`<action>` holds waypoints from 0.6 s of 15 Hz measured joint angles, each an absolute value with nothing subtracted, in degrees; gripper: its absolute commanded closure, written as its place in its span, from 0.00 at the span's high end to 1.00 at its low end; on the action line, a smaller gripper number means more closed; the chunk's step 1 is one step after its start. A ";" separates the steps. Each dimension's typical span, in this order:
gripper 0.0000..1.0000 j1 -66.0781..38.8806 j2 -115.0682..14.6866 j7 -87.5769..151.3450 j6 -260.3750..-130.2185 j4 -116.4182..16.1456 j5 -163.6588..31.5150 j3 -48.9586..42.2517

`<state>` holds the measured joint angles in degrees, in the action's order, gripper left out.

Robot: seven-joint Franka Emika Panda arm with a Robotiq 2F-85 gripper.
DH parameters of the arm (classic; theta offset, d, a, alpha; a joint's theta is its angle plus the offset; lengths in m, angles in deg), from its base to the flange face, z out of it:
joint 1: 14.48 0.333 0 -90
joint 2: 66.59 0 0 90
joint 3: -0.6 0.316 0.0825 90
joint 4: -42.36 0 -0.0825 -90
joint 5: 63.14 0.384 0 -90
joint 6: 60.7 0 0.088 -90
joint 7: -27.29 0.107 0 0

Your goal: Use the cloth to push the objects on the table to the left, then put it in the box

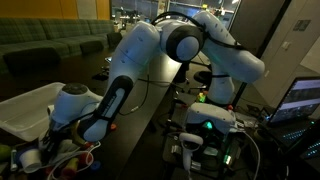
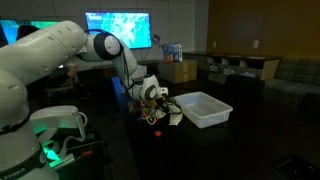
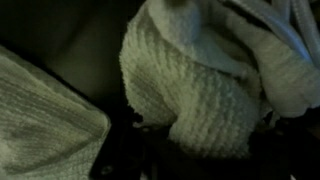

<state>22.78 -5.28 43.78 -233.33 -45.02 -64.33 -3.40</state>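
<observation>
- We are counting one arm (image 2: 60,50) and one hand (image 2: 152,96), which is hanging low over the dark bench (image 2: 205,142); in an exterior view the hand (image 1: 52,136) is reaching down past the arm's white wrist.
- We are seeing one cloth (image 3: 200,90), white and knitted. It is bunching right against the hand and filling most of the wrist view, with a further fold lying off to one side.
- The hand is shut, but we cannot tell whether it is gripping the cloth, because its fingers are hidden.
- We are counting one white box (image 2: 205,108), open-topped, standing just beside the hand on the side away from the robot's base.
- Small coloured objects (image 2: 158,118) are lying under and close around the hand, too blurred to count.
- Two lit screens are glowing blue-green well behind the hand; any writing is too small to read.
</observation>
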 measured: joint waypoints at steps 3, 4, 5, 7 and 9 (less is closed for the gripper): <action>0.02 23.50 -5.14 44.17 -232.78 -42.43 -64.26 -2.92; 0.02 23.50 -5.15 44.17 -232.65 -41.64 -64.22 -2.60; 0.02 23.50 -5.14 44.17 -232.49 -40.95 -64.20 -2.35; 0.02 23.50 -5.13 44.17 -232.15 -39.93 -64.20 -1.97; 0.01 23.49 -5.17 44.17 -232.14 -39.32 -64.20 -1.75</action>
